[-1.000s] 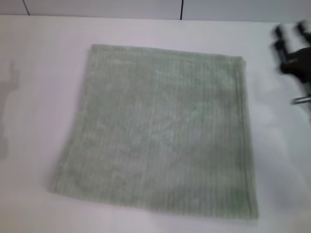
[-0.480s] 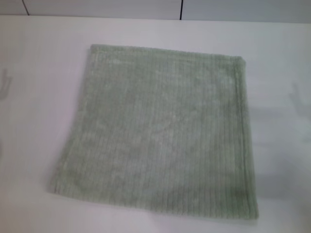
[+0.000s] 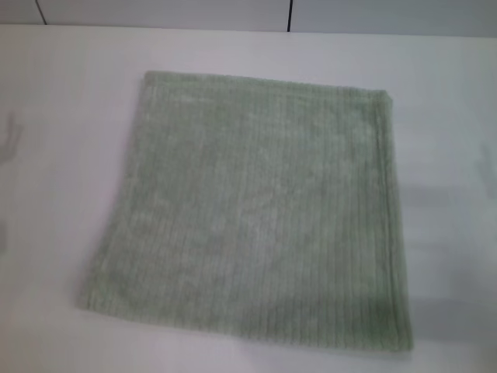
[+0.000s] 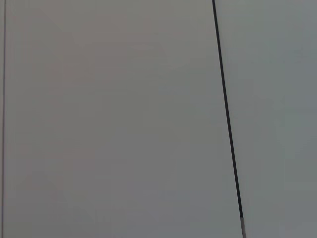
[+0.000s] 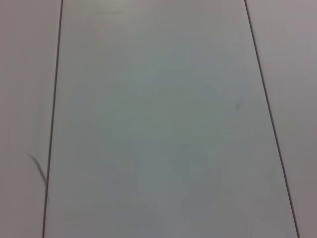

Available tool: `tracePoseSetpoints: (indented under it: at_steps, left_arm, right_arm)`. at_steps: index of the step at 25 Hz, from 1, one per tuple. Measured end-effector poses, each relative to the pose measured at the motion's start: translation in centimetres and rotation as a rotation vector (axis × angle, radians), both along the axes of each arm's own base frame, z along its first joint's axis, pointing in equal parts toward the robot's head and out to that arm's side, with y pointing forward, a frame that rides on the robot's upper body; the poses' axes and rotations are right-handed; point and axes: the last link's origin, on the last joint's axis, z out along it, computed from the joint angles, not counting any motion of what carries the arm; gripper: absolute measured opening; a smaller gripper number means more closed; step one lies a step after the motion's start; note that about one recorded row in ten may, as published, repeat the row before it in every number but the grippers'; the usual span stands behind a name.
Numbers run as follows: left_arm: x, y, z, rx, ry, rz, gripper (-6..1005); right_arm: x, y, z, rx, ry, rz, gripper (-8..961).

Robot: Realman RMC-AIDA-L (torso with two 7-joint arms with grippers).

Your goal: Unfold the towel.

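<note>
The towel [image 3: 252,210] lies spread flat in a single layer on the white counter [image 3: 62,116], filling most of the middle of the head view. It is a pale sage-green, roughly four-sided cloth with fine ribbed lines running from its far edge toward its near edge. Its far edge runs close to parallel with the far edge of the counter. A narrow hemmed band shows along the side facing the counter's right edge. The near corner on the counter's left side splays outward, so that the side facing the left edge slants. The near edge sits close to the near edge of the counter, and bare counter shows around the other three sides.

Beyond the counter's far edge stands a pale panelled wall [image 3: 155,12] with dark vertical seams.

Neither gripper shows in the head view, but the left gripper is spread; it cannot be told whether the right gripper is spread or pressed together. The left wrist view shows only a plain pale grey panel surface [image 4: 109,119] crossed by a thin dark seam [image 4: 227,114]. The right wrist view shows a similar pale panel surface [image 5: 153,119] between two thin dark seams, with no fingers and no towel in it.
</note>
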Motion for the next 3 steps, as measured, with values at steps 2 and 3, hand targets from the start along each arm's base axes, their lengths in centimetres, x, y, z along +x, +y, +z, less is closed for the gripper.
tracePoseSetpoints:
  at_steps: [2, 3]
  left_arm:
    - [-0.04, 0.00, -0.02, -0.001, 0.000, 0.002, 867]
    - [-0.06, 0.02, -0.06, -0.004, 0.000, 0.004, 867]
  right_arm:
    - [0.05, -0.07, 0.02, 0.001, -0.001, -0.002, 815]
    - [0.08, -0.10, 0.04, 0.003, -0.003, -0.002, 815]
